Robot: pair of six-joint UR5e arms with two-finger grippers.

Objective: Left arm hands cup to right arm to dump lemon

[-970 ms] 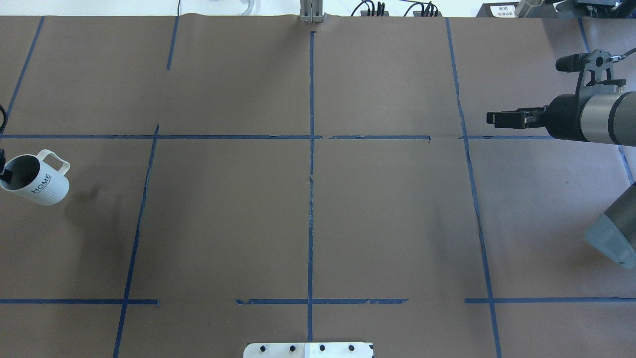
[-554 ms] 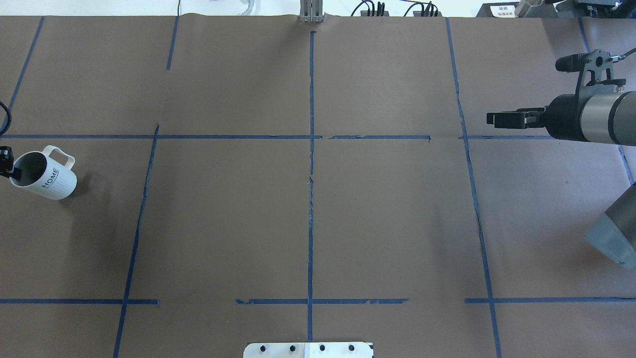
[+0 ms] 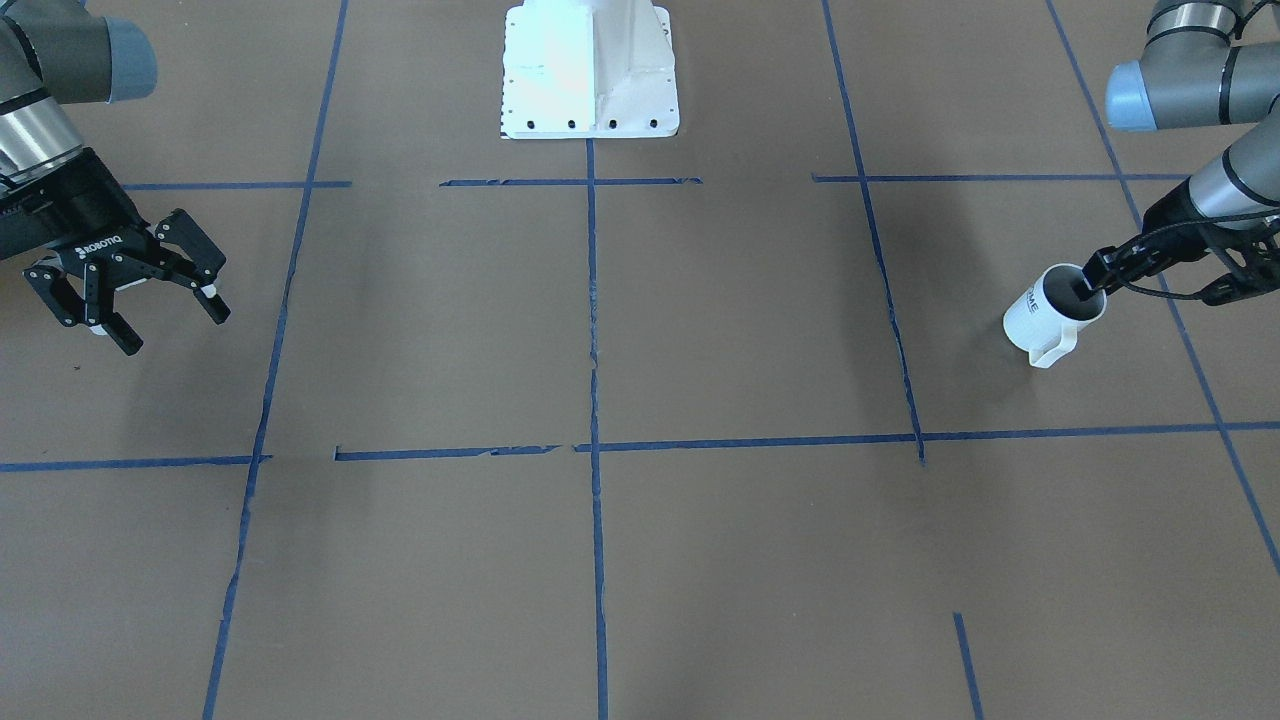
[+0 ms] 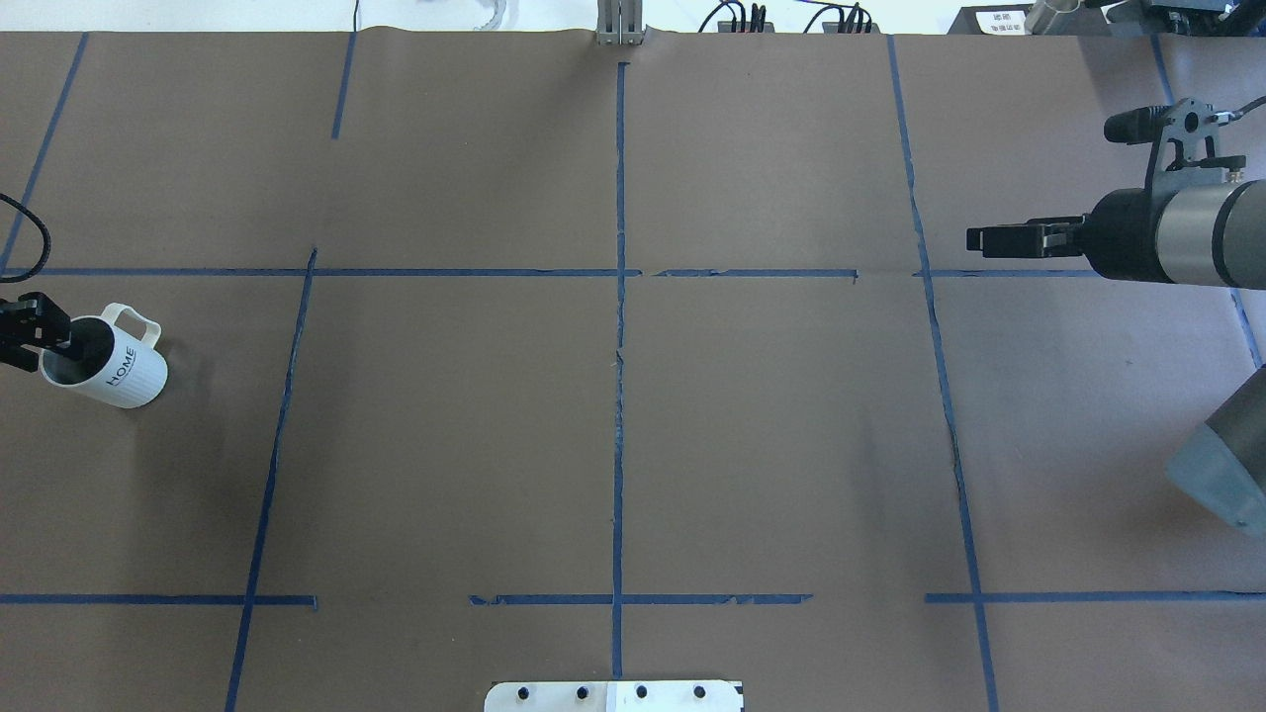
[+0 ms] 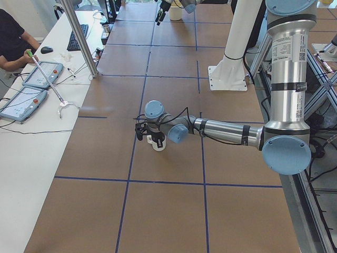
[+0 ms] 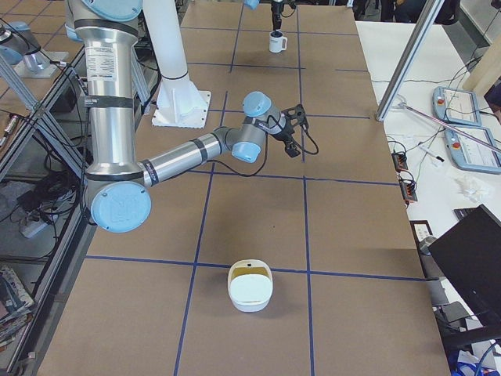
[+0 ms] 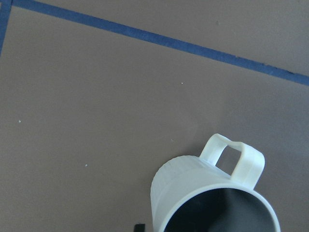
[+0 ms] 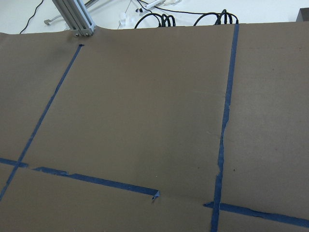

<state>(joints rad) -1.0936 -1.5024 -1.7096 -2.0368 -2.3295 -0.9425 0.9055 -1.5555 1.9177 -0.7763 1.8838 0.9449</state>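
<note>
- The table [image 4: 613, 445], brown with blue tape lines, carries everything I can see from here.
- The left arm [image 3: 1215, 185] enters at the right edge of the front-facing view and reaches down to the cup. The right arm [image 4: 1187, 235] waits at the right edge of the overhead view, well apart from it.
- The cup [image 4: 119, 371] sits at the left edge of the overhead view, about mid-height, and it is upright. I cannot tell whether its base touches the table.
- The left jaws are opening at the cup's rim wall, one finger inside and one outside. The right jaws are spread wide and hold nothing.
- I judge the cup to be glazed ceramic: stiff, smooth, breakable, and with some weight. If held by one side of the rim, it may well swing.
- For the hand-over I would close the right jaws across the ribbed body, or on the free side of the rim, where the ribs should give some bite.
- The handle [image 7: 252, 164] looks like a narrow loop, which I think is a poorer hold.
- I see no lemon in the grey inside, though part of it is hidden.
</note>
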